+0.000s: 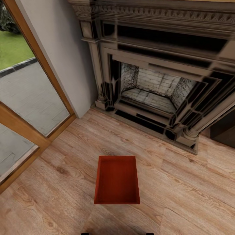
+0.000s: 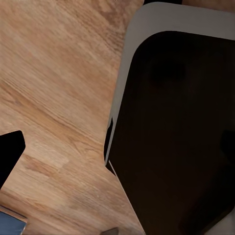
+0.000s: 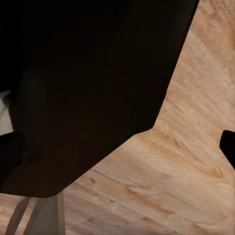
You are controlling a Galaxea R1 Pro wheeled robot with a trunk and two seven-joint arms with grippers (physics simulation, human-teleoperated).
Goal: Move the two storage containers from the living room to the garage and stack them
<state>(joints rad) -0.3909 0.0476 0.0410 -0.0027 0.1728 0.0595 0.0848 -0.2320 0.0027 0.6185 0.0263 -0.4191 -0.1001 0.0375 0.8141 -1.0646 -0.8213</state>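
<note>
One red-orange bin (image 1: 117, 181) is seen sitting flat on the wood plank floor (image 1: 182, 195), low in the head view and roughly centred, open top up, nothing seen inside it, short end pointed at the fireplace. It's set well apart from the hearth, with bare planks all around it. Past the bin, the ornate dark fireplace (image 1: 163, 71) is found against the back wall, its pale brick firebox (image 1: 153, 88) visible inside the opening. Off to the left, a big wood-framed glass door (image 1: 29, 94) is shown, with grey paving and a strip of grass outside. A dark cabinet corner (image 1: 225, 130) is just caught at the right edge. In the left wrist view, planks (image 2: 54, 98) are seen next to a dark rounded robot body part with a grey rim (image 2: 176, 137); in the right wrist view, a similar dark bulk (image 3: 88, 88) is seen over planks (image 3: 186, 186). Whether either gripper is spread or pressed together can't be told.
</note>
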